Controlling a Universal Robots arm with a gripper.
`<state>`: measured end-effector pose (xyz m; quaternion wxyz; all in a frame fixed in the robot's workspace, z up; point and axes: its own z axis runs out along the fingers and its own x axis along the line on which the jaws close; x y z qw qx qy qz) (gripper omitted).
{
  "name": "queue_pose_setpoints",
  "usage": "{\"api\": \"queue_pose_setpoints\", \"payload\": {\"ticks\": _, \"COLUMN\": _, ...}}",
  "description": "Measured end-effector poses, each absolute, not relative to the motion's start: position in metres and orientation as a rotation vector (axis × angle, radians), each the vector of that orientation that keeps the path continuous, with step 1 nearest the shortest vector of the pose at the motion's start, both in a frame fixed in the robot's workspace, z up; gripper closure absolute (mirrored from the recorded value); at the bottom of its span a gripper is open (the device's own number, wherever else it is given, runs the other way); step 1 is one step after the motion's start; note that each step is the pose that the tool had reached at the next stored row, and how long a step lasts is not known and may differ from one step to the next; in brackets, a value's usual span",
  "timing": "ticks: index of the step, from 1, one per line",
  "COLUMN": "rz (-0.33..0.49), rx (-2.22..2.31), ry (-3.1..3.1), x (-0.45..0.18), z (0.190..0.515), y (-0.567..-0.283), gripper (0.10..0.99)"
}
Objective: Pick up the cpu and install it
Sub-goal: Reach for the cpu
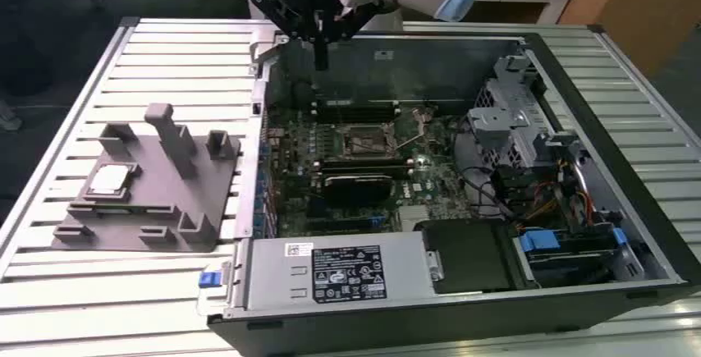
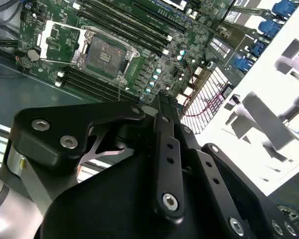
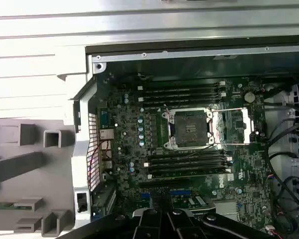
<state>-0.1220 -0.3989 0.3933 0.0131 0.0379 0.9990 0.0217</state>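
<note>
Silvery on top and flat, the cpu (image 1: 110,178) is lying on the grey fixture (image 1: 164,217) on the slatted table (image 1: 176,61). It is sitting well apart from the fingers, off toward the exterior view's left of them, with nothing touching it. The gripper (image 1: 321,63) is hanging over the far side of the open computer case (image 1: 328,279), above the motherboard (image 3: 134,164). Its fingers (image 1: 321,45) are pressing together into one narrow blade and holding nothing. The first risk is likely sitting at the fixture: its upright posts (image 1: 164,131) are standing just beside the chip, so fingers coming down off line could be knocking into them. The chip is also thin and lying low, so a shallow or uneven grip could be letting it tilt or slip out. The second risk is waiting below the fingers, where the socket (image 3: 189,128) is showing bare with its metal hold-down frame (image 3: 232,127) swung open beside it. A chip arriving tilted, turned the wrong way or pressed too hard would probably be damaging the contacts. The case wall (image 3: 82,129) is standing between fixture and socket, so a low carry could be catching the chip on it.
</note>
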Motion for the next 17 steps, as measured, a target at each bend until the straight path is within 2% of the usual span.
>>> {"api": "queue_pose_setpoints", "payload": {"ticks": 17, "rz": 0.068, "rx": 0.118, "ry": 3.112, "x": -0.1291, "z": 0.3933, "y": -0.3990, "gripper": 0.980}}
